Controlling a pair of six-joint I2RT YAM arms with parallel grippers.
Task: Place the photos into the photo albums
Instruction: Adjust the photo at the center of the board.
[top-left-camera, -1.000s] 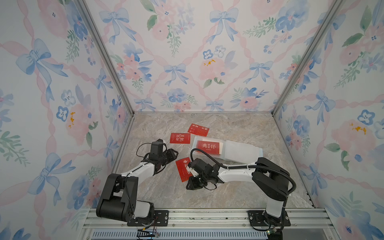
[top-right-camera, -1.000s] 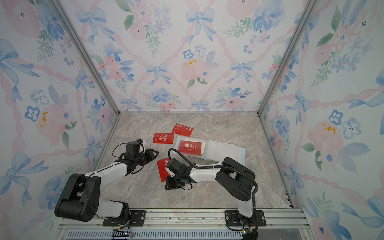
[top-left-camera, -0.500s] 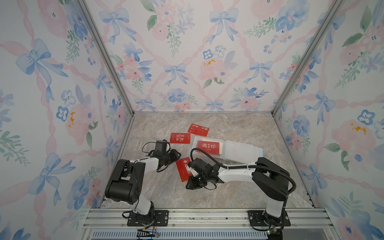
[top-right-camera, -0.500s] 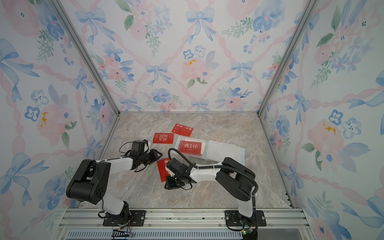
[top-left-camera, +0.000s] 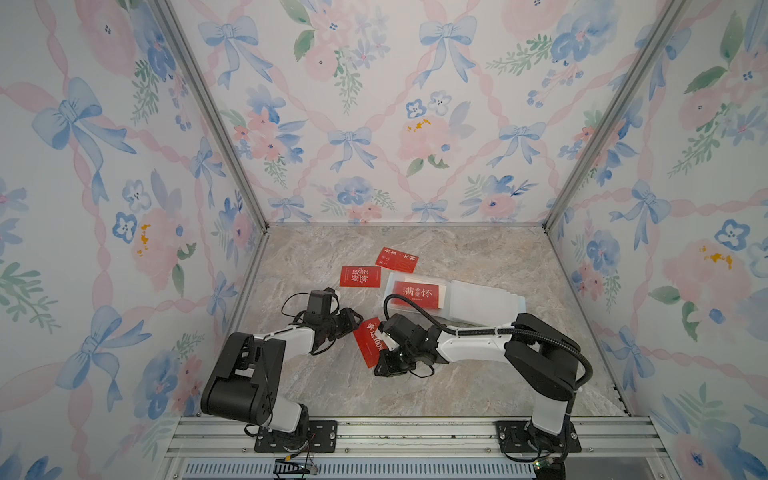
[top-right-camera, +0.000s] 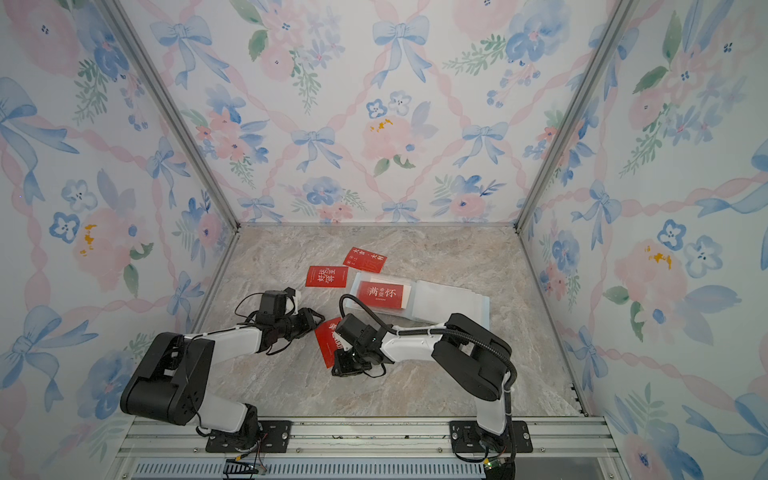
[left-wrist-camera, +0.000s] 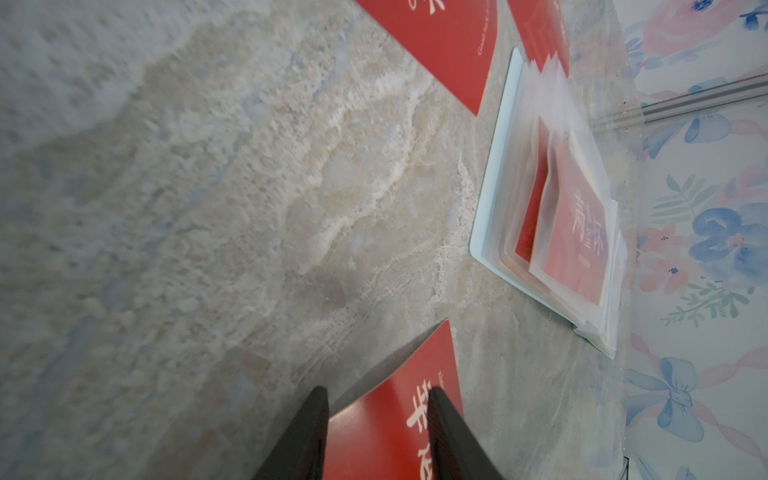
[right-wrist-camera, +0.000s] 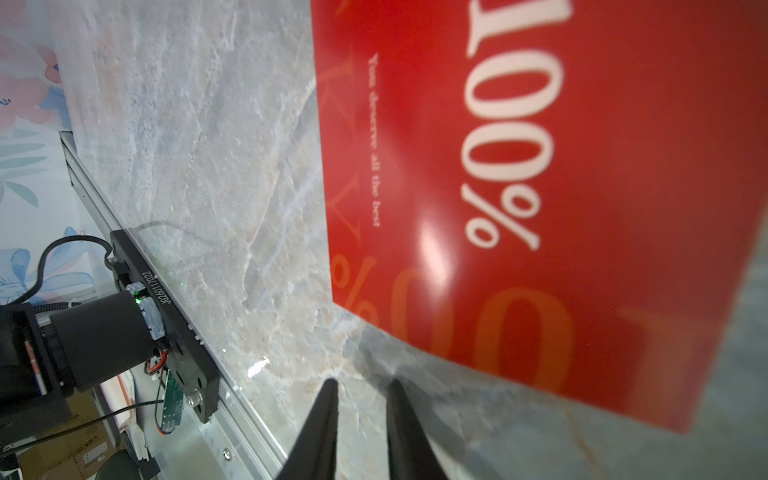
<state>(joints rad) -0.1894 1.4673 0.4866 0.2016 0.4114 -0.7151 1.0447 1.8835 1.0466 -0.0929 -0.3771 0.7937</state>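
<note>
- Card (top-left-camera: 371, 343) lies near the front of the table (top-left-camera: 457, 386), between both claws. One end looks lifted, with shadow under it in both wrist views.
- Left claw (left-wrist-camera: 376, 390): jaws partly apart, astride the card's corner, gripping nothing that I can see.
- Right claw (right-wrist-camera: 362, 382): narrow gap, bare table between the tips, just short of the raised edge. Released.
- Album (top-left-camera: 482, 303) lies open behind the claws with at least two sleeved cards (top-left-camera: 417, 294) in it. Two loose cards (top-left-camera: 360, 276) lie flat just beyond its left end.
- Handling, my guess: thin, light, glossy, springy. Lying flat on stone it gives no purchase, so I'd pinch shallowly at the lifted edge and avoid creasing.
- Sleeves look flimsy, and the album may slide if pushed.
- Room: open table in front and to the right. The claws crowd each other over the card, and the wall (top-left-camera: 245, 307) sits close to the left arm.
</note>
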